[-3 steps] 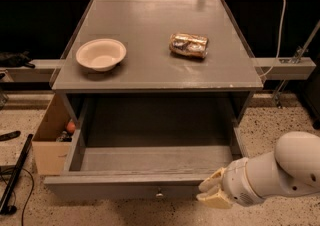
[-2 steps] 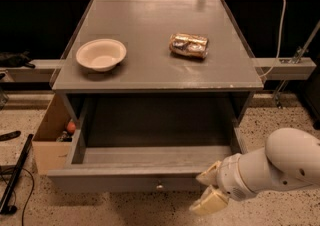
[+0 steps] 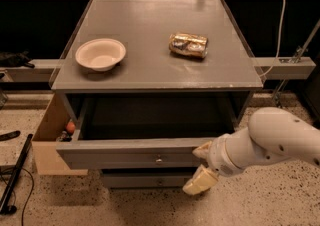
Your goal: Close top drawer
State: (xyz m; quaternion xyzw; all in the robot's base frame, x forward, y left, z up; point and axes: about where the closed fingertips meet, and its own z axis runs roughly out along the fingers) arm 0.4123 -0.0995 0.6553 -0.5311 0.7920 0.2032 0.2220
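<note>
The top drawer (image 3: pixel 125 154) of the grey cabinet stands partly open, and its dark boxy inside is empty as far as I can see. A small round metal knob (image 3: pixel 158 159) sits at the centre of its flat front. My gripper (image 3: pixel 201 166) is at the right end of the drawer front. Its cream fingers (image 3: pixel 200 181) are spread apart: the upper one touches the front's top edge and the lower one hangs below the front. The fingers hold nothing. The white arm (image 3: pixel 270 140) reaches in from the right.
A white bowl (image 3: pixel 100 54) and a crumpled shiny packet (image 3: pixel 188 45) lie on the cabinet top (image 3: pixel 150 20). A slimmer drawer front (image 3: pixel 145 179) sits below. An open cardboard box (image 3: pixel 50 135) stands at the left. A black pole (image 3: pixel 15 175) lies on the floor. A white cable (image 3: pixel 277 25) hangs at the right.
The drawer front has moved inward towards the cabinet, so less of the inside shows. My gripper has moved forward with it, staying at its right end.
</note>
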